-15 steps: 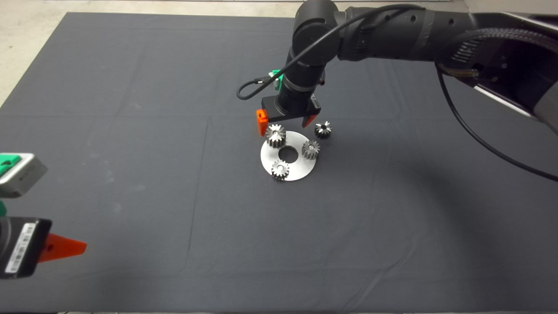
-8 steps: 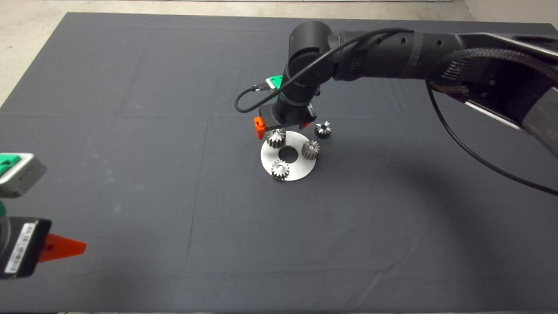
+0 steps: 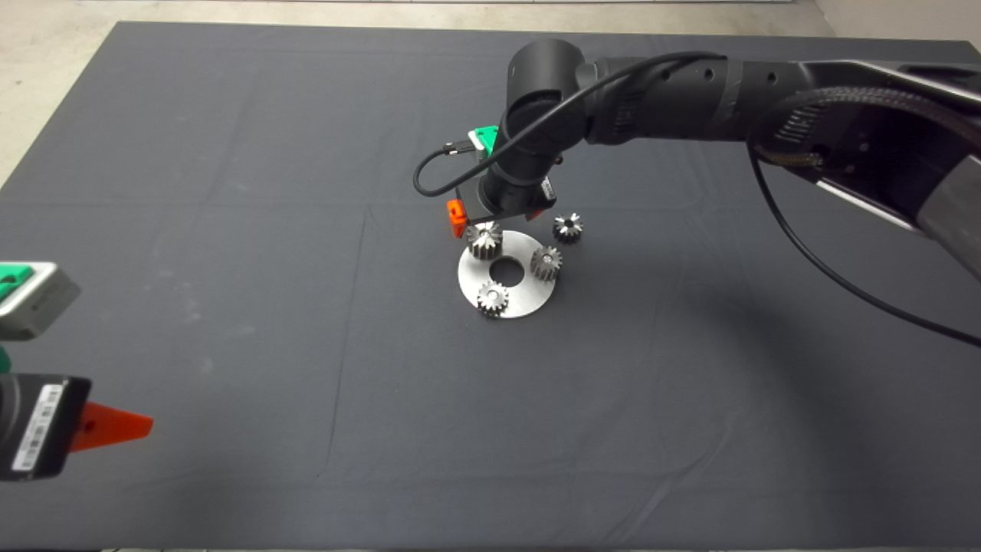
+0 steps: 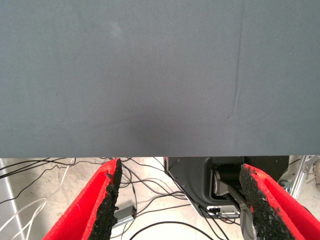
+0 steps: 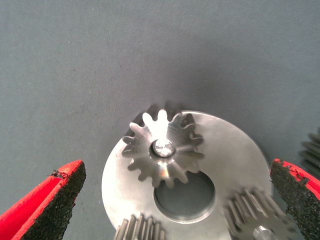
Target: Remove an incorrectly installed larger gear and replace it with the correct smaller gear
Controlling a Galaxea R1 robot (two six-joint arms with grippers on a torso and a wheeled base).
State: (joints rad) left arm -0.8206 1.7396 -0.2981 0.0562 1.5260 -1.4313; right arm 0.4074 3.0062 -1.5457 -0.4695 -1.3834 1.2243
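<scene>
Toothed steel larger gear (image 5: 162,150) sits on round plate (image 5: 235,150) below spread right pincer (image 5: 170,200).

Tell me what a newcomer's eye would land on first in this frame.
First, the black right arm reaching in over mid-mat, its right gripper hanging open just above the larger gear. That gear sits on a pin at the far edge of a round steel plate, alongside two smaller mounted gears. The smaller gear lies loose on the mat just off the plate; the left gripper waits open at the lower left edge.
</scene>
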